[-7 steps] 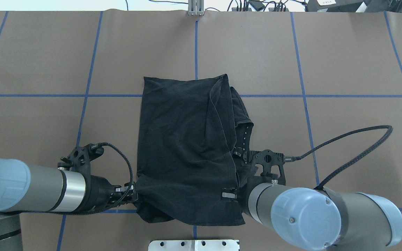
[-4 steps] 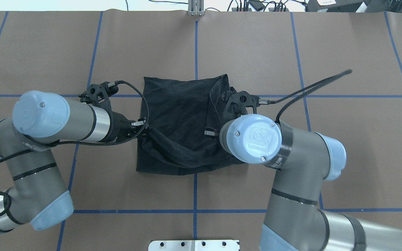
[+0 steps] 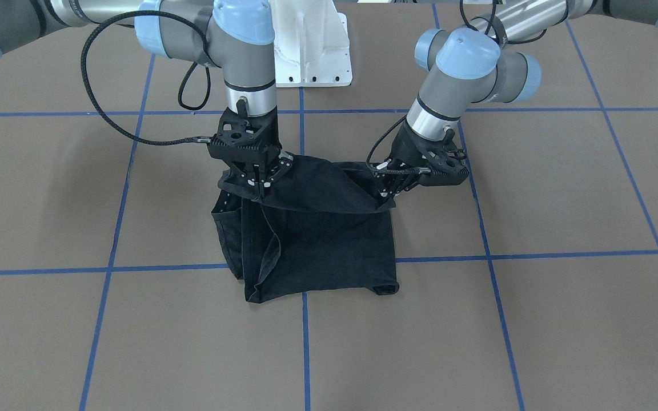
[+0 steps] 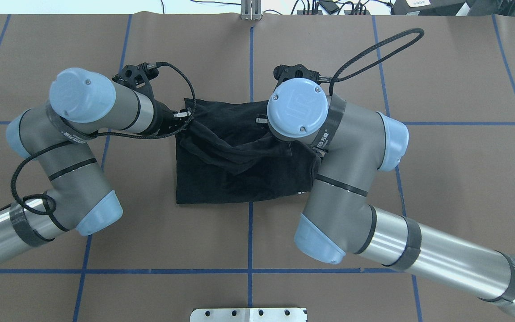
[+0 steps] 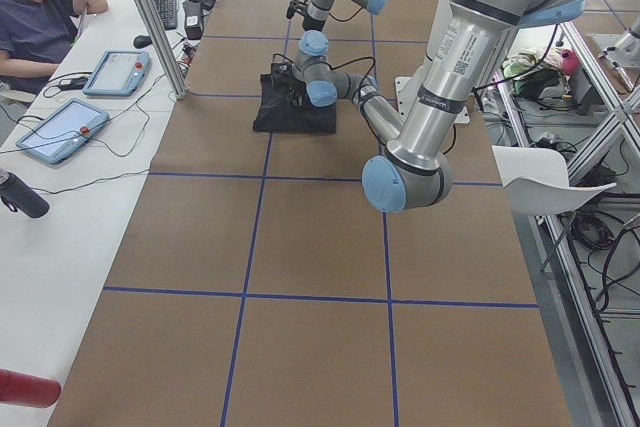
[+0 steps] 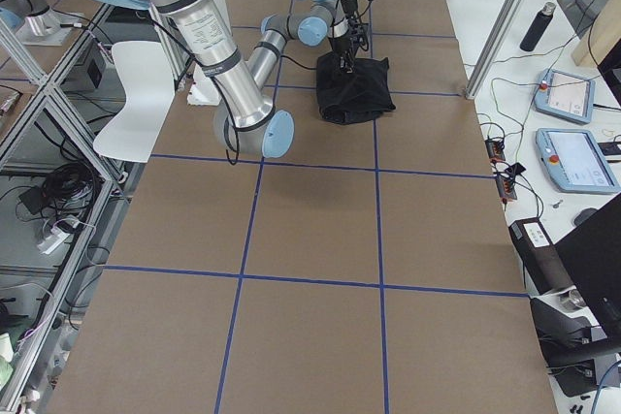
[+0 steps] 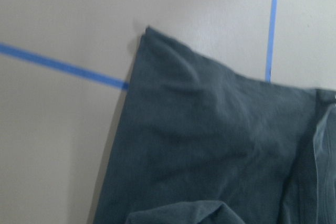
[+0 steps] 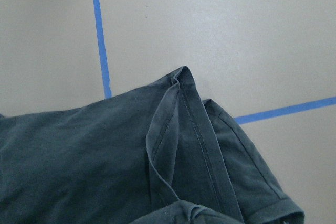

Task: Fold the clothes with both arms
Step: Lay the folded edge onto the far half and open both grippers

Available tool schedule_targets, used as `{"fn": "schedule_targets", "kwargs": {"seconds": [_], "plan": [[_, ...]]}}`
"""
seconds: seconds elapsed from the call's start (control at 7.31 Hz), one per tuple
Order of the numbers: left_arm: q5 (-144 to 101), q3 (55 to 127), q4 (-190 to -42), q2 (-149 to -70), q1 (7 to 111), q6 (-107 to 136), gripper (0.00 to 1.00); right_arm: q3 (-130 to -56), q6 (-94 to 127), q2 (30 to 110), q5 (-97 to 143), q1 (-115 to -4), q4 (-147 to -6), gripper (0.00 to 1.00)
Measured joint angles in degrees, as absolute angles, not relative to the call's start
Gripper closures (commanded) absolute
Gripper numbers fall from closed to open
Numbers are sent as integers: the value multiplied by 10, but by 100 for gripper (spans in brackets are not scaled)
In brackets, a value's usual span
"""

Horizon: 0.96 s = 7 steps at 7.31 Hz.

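The black T-shirt [image 4: 221, 179] lies folded at the table's middle; its graphic and logo are hidden. It also shows in the front-facing view [image 3: 317, 245]. My left gripper [image 4: 185, 120] is shut on the shirt's raised edge at its far left corner and shows in the front-facing view [image 3: 387, 193]. My right gripper [image 3: 256, 184] is shut on the same raised edge at the other end; overhead its wrist cap hides it. The held edge sags between them above the lower layer. The wrist views show cloth and the taped table, in the left [image 7: 210, 145] and in the right [image 8: 79, 156].
The brown table cover carries a blue tape grid [image 4: 250, 232]. The white pedestal base [image 3: 312, 51] stands behind the shirt. A black cable [image 4: 373, 49] loops off the right wrist. An operator [image 5: 40, 7] and tablets [image 5: 60, 127] are beyond the far table edge.
Both grippers have carried the shirt's near edge away from the robot toward its far edge, doubling the shirt over itself. The visible shirt is now shorter.
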<state>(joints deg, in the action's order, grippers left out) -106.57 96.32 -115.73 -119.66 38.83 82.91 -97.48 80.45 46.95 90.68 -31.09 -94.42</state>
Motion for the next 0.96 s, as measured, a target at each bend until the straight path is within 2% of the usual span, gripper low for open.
{"fn": "schedule_targets", "kwargs": {"seconds": [0.68, 0.82, 0.96], "plan": [[-1063, 808, -1164, -1284, 425, 765, 100, -820, 765, 424, 935, -370, -855, 100], [-1062, 788, -1166, -1290, 428, 749, 47, -799, 759, 417, 937, -374, -849, 100], [-1062, 775, -1167, -1293, 432, 737, 0, -780, 754, 414, 937, -376, -838, 1]]}}
